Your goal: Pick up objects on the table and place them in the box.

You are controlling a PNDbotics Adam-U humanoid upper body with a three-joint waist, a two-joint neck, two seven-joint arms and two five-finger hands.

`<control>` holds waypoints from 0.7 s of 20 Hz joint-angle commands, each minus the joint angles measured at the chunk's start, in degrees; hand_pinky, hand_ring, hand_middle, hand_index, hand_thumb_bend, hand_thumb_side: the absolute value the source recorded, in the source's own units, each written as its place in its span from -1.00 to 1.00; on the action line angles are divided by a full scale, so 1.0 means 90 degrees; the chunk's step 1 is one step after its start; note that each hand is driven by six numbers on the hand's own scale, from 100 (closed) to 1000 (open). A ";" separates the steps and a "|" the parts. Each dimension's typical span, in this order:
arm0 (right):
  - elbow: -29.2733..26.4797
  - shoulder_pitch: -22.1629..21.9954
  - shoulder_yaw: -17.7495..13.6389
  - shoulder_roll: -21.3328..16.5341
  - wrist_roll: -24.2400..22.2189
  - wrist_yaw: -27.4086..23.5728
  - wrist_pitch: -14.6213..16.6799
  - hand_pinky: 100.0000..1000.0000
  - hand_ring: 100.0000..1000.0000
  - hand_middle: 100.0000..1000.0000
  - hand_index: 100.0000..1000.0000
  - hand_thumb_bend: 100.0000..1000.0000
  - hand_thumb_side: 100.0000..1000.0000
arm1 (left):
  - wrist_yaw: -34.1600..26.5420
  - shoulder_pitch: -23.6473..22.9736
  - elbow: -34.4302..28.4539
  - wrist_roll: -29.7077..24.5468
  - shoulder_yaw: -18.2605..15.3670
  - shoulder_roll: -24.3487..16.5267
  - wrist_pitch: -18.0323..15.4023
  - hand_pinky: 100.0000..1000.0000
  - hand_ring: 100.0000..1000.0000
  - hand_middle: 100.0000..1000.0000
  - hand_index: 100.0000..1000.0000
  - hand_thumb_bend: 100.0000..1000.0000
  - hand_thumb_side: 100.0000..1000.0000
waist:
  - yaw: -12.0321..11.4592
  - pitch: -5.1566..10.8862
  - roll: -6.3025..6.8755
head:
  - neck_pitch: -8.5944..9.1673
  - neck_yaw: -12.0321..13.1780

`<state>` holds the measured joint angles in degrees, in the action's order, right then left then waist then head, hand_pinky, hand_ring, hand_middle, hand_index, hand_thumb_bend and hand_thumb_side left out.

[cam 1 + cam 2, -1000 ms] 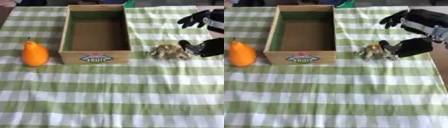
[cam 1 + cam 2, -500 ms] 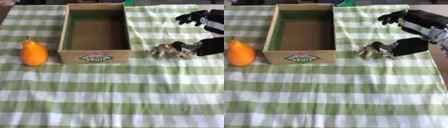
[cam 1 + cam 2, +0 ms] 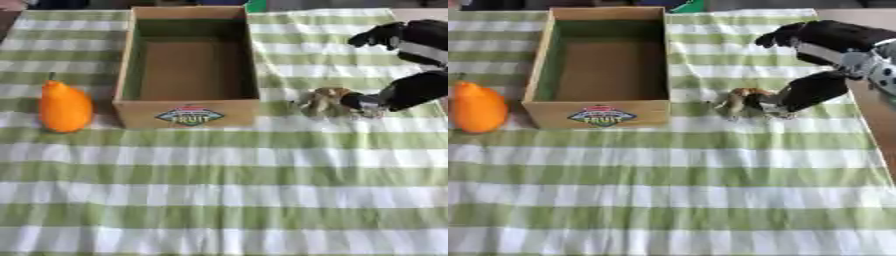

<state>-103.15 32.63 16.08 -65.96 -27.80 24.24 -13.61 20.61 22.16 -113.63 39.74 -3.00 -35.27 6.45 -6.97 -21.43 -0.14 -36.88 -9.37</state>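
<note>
Your right hand (image 3: pixel 824 65) enters from the right edge, above the green-and-white checked tablecloth (image 3: pixel 675 190). It is spread wide: the fingers (image 3: pixel 776 37) reach toward the upper left, well above the cloth, while the thumb (image 3: pixel 802 92) points down and left. The thumb tip touches the right side of a small brown-and-tan object (image 3: pixel 741 101), whose shape you cannot make out. The fingers are not closed around it; nothing is held.

The small object lies on the cloth just to the right of the cardboard box (image 3: pixel 598 111), near its front right corner but apart from it. The box stands open-topped, with a "FRUIT" label on its front wall, and nothing shows inside it. An orange pear-shaped fruit (image 3: pixel 65 106) stands upright on the cloth just beside the box's left front corner. Between the small object and the box there is a gap of bare cloth. Your left hand does not appear in either view.
</note>
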 commanded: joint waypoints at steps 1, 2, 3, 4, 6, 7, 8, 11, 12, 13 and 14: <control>0.0397 0.0217 -0.0030 0.0014 -0.0039 0.0147 0.0057 0.62 0.82 0.78 1.00 -0.28 0.23 | -0.0027 0.0062 -0.0107 0.0011 -0.0031 -0.0149 -0.0014 0.46 0.64 0.50 0.64 -1.00 1.00 | -0.0004 0.0102 -0.0007 | 0.0023 -0.0048; 0.0527 0.0260 -0.0008 0.0061 -0.0059 0.0163 0.0095 0.62 0.82 0.78 1.00 -0.28 0.22 | -0.0031 0.0063 -0.0107 0.0015 -0.0032 -0.0148 -0.0012 0.46 0.63 0.49 0.64 -1.00 1.00 | -0.0008 0.0094 -0.0008 | 0.0028 -0.0055; 0.0622 0.0287 0.0016 0.0093 -0.0083 0.0174 0.0145 0.62 0.82 0.78 1.00 -0.28 0.21 | -0.0034 0.0062 -0.0107 0.0023 -0.0036 -0.0147 -0.0008 0.46 0.63 0.49 0.64 -1.00 1.00 | -0.0012 0.0087 -0.0008 | 0.0030 -0.0058; 0.0682 0.0297 0.0043 0.0113 -0.0109 0.0182 0.0203 0.62 0.82 0.78 1.00 -0.29 0.20 | -0.0038 0.0059 -0.0107 0.0033 -0.0040 -0.0146 -0.0003 0.46 0.63 0.49 0.64 -1.00 1.00 | -0.0016 0.0078 -0.0008 | 0.0031 -0.0059; 0.0724 0.0288 0.0106 0.0131 -0.0177 0.0202 0.0326 0.61 0.83 0.78 1.00 -0.31 0.17 | -0.0053 0.0057 -0.0107 0.0057 -0.0047 -0.0141 0.0006 0.46 0.63 0.49 0.63 -1.00 1.00 | -0.0025 0.0059 -0.0008 | 0.0028 -0.0064; 0.0736 0.0285 0.0139 0.0143 -0.0218 0.0212 0.0376 0.61 0.83 0.78 1.00 -0.31 0.17 | -0.0063 0.0061 -0.0107 0.0066 -0.0045 -0.0136 0.0011 0.46 0.63 0.49 0.63 -1.00 1.00 | -0.0031 0.0051 -0.0010 | 0.0026 -0.0070; 0.0749 0.0287 0.0168 0.0155 -0.0260 0.0224 0.0417 0.61 0.83 0.78 1.00 -0.31 0.16 | -0.0072 0.0069 -0.0107 0.0071 -0.0042 -0.0131 0.0013 0.46 0.62 0.48 0.63 -1.00 1.00 | -0.0037 0.0044 -0.0011 | 0.0029 -0.0073; 0.0817 0.0322 0.0230 0.0198 -0.0384 0.0273 0.0508 0.61 0.83 0.77 1.00 -0.35 0.12 | -0.0089 0.0094 -0.0107 0.0074 -0.0033 -0.0124 0.0005 0.46 0.62 0.48 0.63 -1.00 1.00 | -0.0053 0.0030 -0.0010 | 0.0027 -0.0080; 0.0850 0.0334 0.0240 0.0209 -0.0419 0.0294 0.0536 0.61 0.83 0.77 1.00 -0.38 0.08 | -0.0091 0.0097 -0.0107 0.0074 -0.0032 -0.0125 0.0003 0.46 0.62 0.48 0.63 -1.00 1.00 | -0.0056 0.0026 -0.0011 | 0.0023 -0.0083; 0.0882 0.0343 0.0247 0.0216 -0.0455 0.0314 0.0570 0.61 0.83 0.77 1.00 -0.40 0.07 | -0.0092 0.0096 -0.0107 0.0074 -0.0032 -0.0128 0.0001 0.46 0.63 0.48 0.63 -1.00 1.00 | -0.0058 0.0021 -0.0011 | 0.0016 -0.0085; 0.0913 0.0347 0.0250 0.0219 -0.0491 0.0335 0.0607 0.60 0.83 0.77 1.00 -0.46 0.03 | -0.0092 0.0095 -0.0107 0.0075 -0.0034 -0.0131 0.0000 0.46 0.63 0.48 0.63 -1.00 1.00 | -0.0059 0.0017 -0.0013 | 0.0004 -0.0087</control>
<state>-95.16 34.84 18.78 -62.69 -31.79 26.67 -8.55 20.14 22.30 -113.63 40.25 -2.98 -35.26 6.49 -7.46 -22.27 -0.23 -36.78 -10.02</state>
